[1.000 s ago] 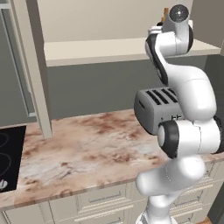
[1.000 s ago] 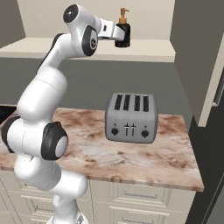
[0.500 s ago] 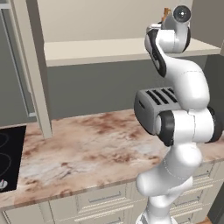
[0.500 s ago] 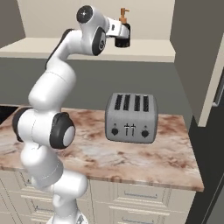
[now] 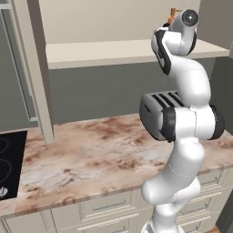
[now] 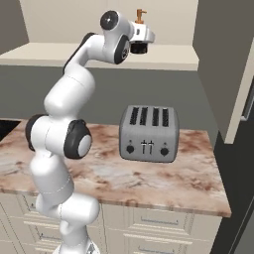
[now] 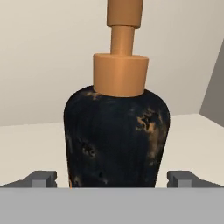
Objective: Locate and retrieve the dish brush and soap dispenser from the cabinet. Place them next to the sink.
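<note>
My gripper (image 7: 112, 180) jaws wide, nothing held; tips flank bottle (image 7: 116, 138) at 9 and 3 o'clock, sides not yet touched. Bottle dead ahead at 12, upright, long axis vertical, standing on cabinet (image 6: 218, 59) shelf (image 5: 113, 49). Judgement: straight close should catch it. Body squat, rounded, black, mottled; pump (image 7: 121, 65) copper-orange, stepped cylinders. Shelf pale, flat, matte. Toaster (image 6: 148, 133) on counter (image 6: 149, 173) well below.

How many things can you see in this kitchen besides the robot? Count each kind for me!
Soap bottle: 1
Toaster: 1
Stove top: 1
Total: 3
</note>
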You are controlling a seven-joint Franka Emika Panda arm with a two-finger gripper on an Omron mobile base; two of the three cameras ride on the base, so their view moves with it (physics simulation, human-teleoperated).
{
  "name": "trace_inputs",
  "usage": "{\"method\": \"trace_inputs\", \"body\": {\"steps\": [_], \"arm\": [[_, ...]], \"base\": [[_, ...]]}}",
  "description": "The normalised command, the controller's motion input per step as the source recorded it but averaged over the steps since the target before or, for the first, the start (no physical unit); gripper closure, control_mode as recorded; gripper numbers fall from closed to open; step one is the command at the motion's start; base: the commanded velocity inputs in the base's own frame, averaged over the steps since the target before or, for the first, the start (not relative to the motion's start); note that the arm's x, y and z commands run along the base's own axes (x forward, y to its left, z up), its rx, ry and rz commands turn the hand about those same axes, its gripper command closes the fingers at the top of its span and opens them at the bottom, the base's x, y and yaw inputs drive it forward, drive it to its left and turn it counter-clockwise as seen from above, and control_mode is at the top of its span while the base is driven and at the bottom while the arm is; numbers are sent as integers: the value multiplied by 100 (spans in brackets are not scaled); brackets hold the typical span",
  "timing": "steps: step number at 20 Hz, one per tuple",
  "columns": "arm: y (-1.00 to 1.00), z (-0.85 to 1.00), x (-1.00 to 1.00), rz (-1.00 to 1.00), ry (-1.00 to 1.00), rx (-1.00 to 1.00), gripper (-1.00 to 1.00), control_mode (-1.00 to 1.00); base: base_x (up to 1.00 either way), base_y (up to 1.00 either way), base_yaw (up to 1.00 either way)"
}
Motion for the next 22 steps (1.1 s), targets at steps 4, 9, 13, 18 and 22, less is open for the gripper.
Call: {"method": "trace_inputs", "body": {"steps": [4, 9, 13, 18, 22], "arm": [[-6, -1, 25, 0, 16, -10, -100, -100], [0, -24, 27, 0, 7, 4, -100, -100], [0, -14, 6, 0, 0, 7, 100, -100], [0, 0, -17, 0, -1, 0, 100, -100], [0, 7, -60, 1, -12, 0, 100, -100]], "base": [[0, 0, 0], [0, 0, 0], [0, 0, 0], [0, 0, 0], [0, 0, 0]]}}
